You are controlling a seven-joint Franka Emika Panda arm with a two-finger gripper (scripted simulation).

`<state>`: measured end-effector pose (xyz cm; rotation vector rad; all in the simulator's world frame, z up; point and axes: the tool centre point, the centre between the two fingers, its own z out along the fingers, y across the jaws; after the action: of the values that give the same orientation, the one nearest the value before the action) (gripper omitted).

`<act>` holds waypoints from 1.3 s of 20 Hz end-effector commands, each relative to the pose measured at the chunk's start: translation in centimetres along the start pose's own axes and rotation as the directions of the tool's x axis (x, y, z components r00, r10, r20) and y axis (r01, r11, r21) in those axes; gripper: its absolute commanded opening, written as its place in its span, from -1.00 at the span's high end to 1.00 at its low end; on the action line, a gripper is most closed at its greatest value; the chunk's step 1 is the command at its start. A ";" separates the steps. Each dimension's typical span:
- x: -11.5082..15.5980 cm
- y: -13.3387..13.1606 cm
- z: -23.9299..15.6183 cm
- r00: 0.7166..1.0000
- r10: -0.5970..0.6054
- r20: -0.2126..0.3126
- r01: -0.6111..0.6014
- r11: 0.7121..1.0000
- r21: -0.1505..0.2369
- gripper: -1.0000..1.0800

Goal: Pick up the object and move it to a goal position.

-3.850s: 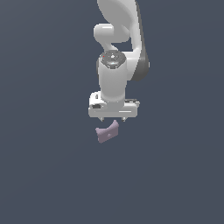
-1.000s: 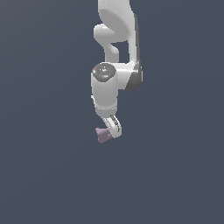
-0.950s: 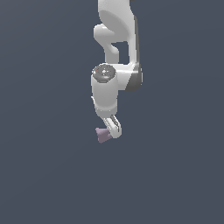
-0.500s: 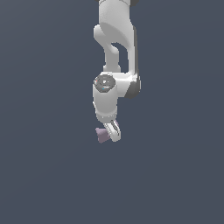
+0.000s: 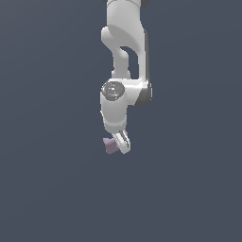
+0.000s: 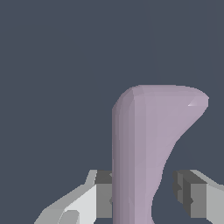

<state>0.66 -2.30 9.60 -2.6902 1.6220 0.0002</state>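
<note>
Plain dark grey-blue background, my hand pointing down, the mauve object between my fingers, one pad touching, grip closure indeterminate.

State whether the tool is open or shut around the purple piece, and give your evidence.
Cannot tell: in the wrist view the purple piece sits in the tool, touching one pad; a gap remains by the other.

The end effector half hides the object (notch unseen).

The object sits between the gripper fingers, protruding toward the exterior view's left.
</note>
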 end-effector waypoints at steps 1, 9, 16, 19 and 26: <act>0.0 0.0 0.0 1.000 0.000 0.000 0.000 1.000 0.000 1.00; -1.4 -0.5 -1.4 1.000 0.000 0.000 0.000 1.000 0.000 1.00; -5.8 -2.1 -5.6 1.000 0.000 -0.001 0.000 1.000 0.000 1.00; -8.4 -3.1 -8.1 1.000 0.001 -0.001 -0.001 1.000 -0.001 1.00; -14.6 -5.5 -14.3 1.000 0.001 -0.002 -0.001 1.000 -0.001 1.00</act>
<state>-1.12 11.77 22.53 -2.6913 1.6228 -0.0019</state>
